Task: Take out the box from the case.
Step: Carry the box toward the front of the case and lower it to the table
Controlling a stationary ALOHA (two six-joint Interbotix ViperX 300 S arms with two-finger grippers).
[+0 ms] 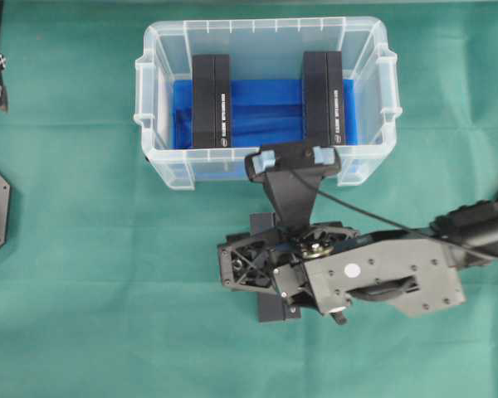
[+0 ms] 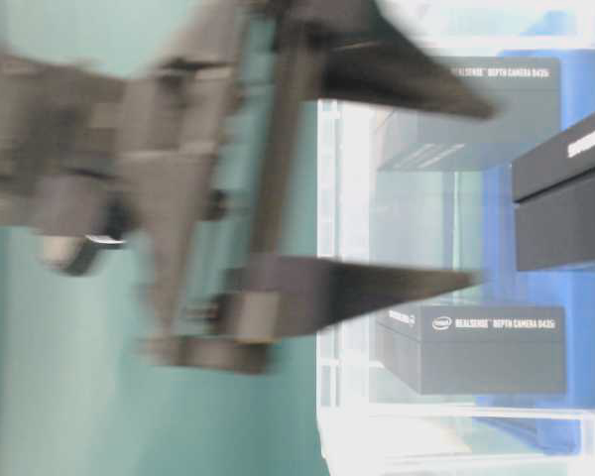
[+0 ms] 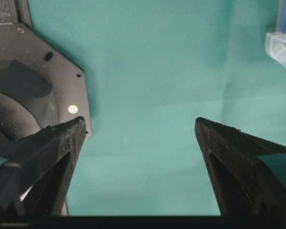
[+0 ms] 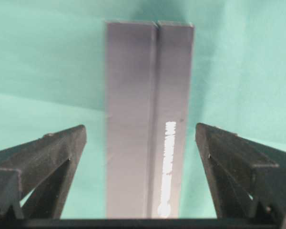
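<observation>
Two black boxes [image 1: 211, 100] upright in the case [image 1: 161, 157]; both pincers apart, empty.

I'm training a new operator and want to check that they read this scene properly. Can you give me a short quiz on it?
1. How many black boxes stand inside the case?
2. True or false: the right gripper is shut on the box on the cloth.
3. What lies under the left gripper? A) the green cloth B) blue lining C) a box

Key:
1. Two, one towards each end.
2. False. Its jaws stand open on either side of the box, with a gap on both sides.
3. A
</observation>
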